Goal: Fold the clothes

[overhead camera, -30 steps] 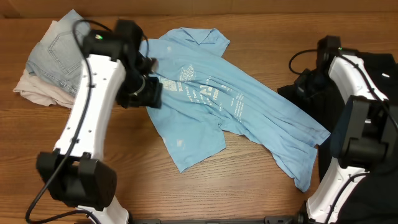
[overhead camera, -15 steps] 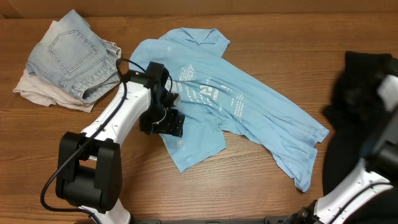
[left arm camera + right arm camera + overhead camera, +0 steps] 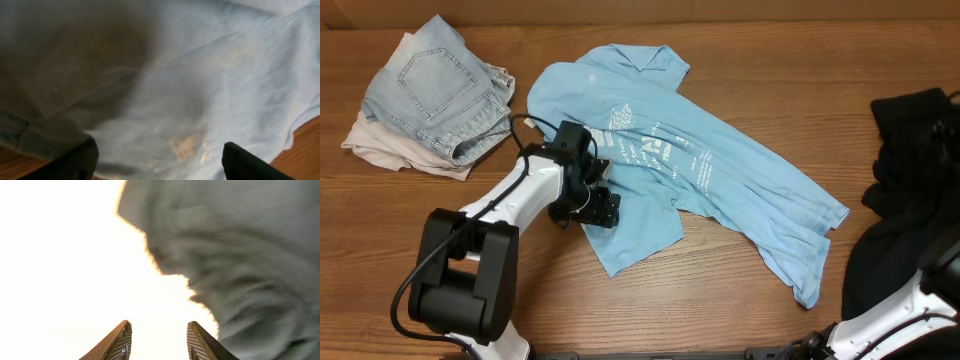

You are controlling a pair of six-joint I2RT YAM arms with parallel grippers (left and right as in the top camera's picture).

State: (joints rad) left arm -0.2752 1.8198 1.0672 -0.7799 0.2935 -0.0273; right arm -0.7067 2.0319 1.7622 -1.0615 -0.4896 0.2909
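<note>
- Nearest, bare wooden table (image 3: 720, 325) lies open between the two arm bases, in front of the shirt's lower hem.
- The left gripper (image 3: 598, 203) sits low over the lower left flap of the sky-blue T-shirt (image 3: 720, 175), just inside its left edge.
- Its jaws stand wide apart, with blue cloth spread under and between them and nothing clamped.
- The T-shirt lies crumpled at the table's centre, white lettering up, its collar toward the far edge.
- Bare wood separates the shirt's right hem from the black garment (image 3: 910, 150), heaped at the right edge.
- The right gripper (image 3: 160, 341) has its jaws narrowly parted and empty, with blurred dark cloth close by.
- Far left, the denim shorts (image 3: 435, 85) rest on the beige cloth (image 3: 380, 145), near the shirt's shoulder.
</note>
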